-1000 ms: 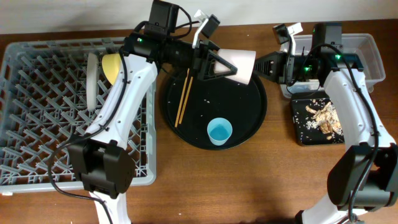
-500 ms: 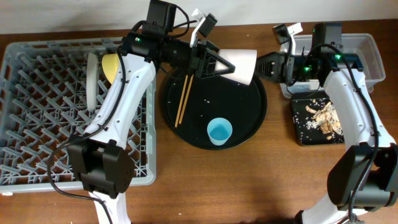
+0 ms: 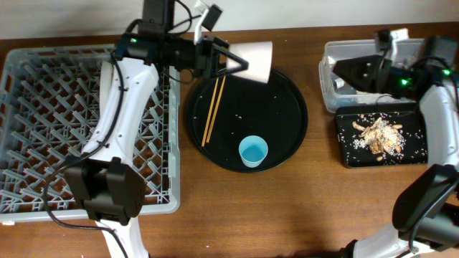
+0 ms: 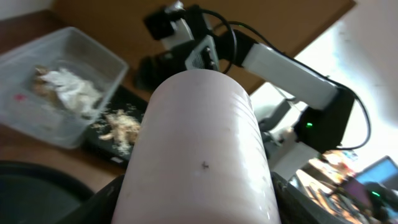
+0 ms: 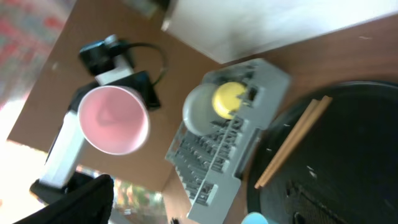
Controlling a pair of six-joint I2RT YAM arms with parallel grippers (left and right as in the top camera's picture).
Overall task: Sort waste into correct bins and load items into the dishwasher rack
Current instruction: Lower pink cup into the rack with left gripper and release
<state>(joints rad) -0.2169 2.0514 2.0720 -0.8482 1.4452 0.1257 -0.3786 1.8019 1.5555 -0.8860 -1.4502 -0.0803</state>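
One pink cup [image 3: 254, 61], sideways, clamped in left gripper [image 3: 235, 64], right gripper [image 3: 341, 70] state unclear

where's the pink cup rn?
Overhead view: the pink cup is held on its side in the left end effector, over the far rim of the round black tray, right of the dishwasher rack, near the chopsticks.

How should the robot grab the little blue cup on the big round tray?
Probably from straight above, pinching the rim of the light blue cup, one finger inside, one outside. It stands upright, mouth open upward, on the round black tray, with the chopsticks lying apart from it.
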